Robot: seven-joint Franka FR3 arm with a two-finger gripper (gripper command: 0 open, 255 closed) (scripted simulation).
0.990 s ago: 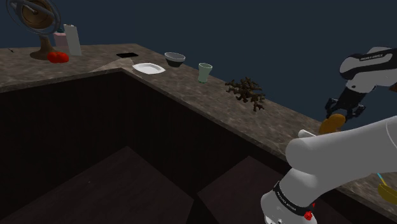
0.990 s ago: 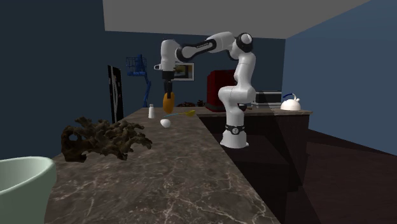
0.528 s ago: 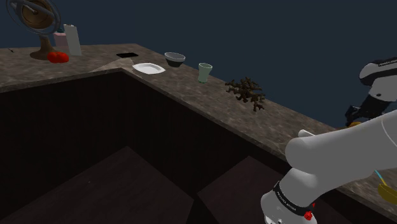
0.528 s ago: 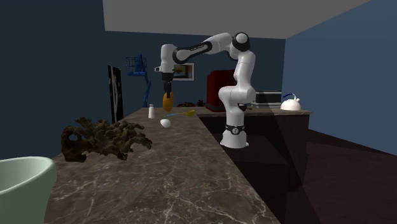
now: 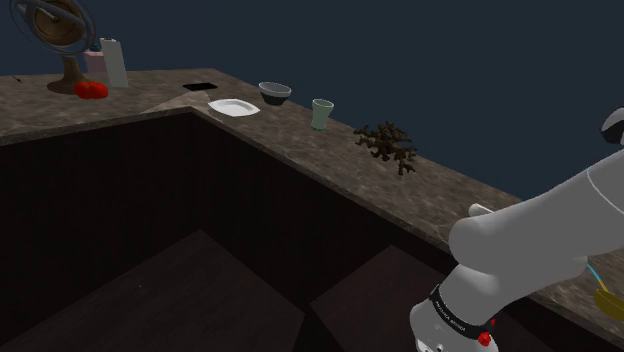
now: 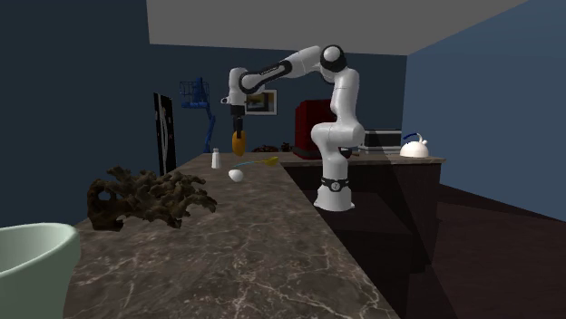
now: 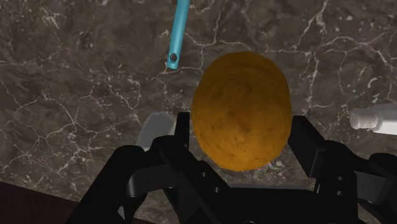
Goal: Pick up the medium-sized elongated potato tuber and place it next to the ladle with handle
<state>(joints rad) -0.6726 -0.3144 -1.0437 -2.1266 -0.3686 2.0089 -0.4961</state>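
Wrist view first: the hand (image 7: pixel 240 137) is closed on the orange-brown potato (image 7: pixel 242 108), its 2 black fingers (image 7: pixel 306 145) pressing opposite flanks, and the tuber hangs clear above the marbled tabletop (image 7: pixel 76 95). Just beyond the potato lies the ladle (image 7: pixel 177 35) (we see its blue handle here), and out past 1 finger sits a small white bottle (image 7: pixel 375 119).

From the second exterior view, the hand (image 6: pixel 239 134) carries the potato (image 6: pixel 239 144) aloft over the far end of the tabletop (image 6: pixel 254 245). The white bottle (image 6: pixel 216 159) and a white egg-shaped thing (image 6: pixel 236 175) stand below and nearer to us. The ladle (image 6: pixel 269 161) lies just toward that view's right.

Over the last 1 s the arm (image 6: pixel 281 68) has drawn the hand farther from the second exterior camera, its elbow folding toward that view's left. Seen from the shoulder, the hand has slid toward that view's right, the side where the ladle (image 5: pixel 606 298) lies. The potato sits between the fingers as it did before, so the grip has not slipped.

We judge the pick-up done and the carry nearly over. What remains is to lower and let go on bare tabletop beside the ladle, clear of its handle and of the bottle.
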